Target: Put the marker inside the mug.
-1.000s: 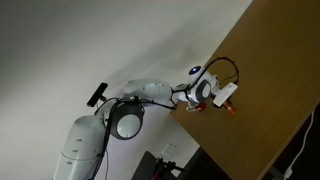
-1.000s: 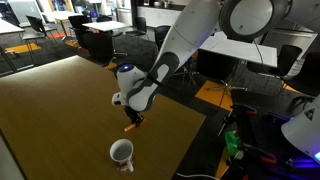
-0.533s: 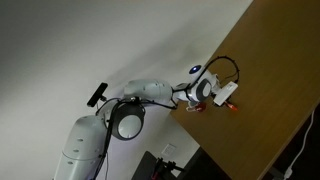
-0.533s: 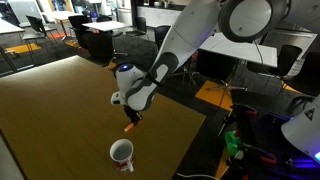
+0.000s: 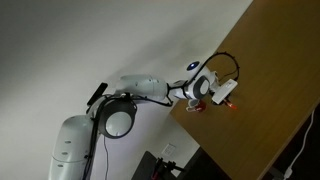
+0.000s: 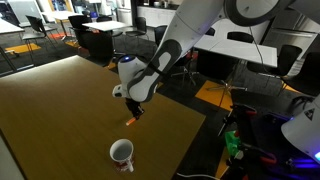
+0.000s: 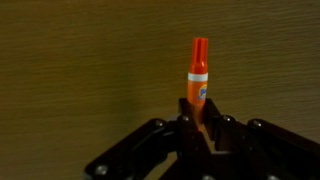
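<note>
My gripper is shut on the orange-red marker, which sticks out beyond the fingertips over the brown wooden table. In an exterior view the gripper holds the marker roughly level, lifted above the table. The small white mug with red colouring stands upright on the table below and a little nearer the camera than the gripper. In an exterior view the gripper and marker tip hang over the table near its edge; the mug is visible there.
The table's edge runs close beside the mug and gripper. Office desks and chairs stand beyond the table. A white wall lies behind the arm.
The gripper has risen with the marker, lifting it higher above the table. The mug has not moved.
</note>
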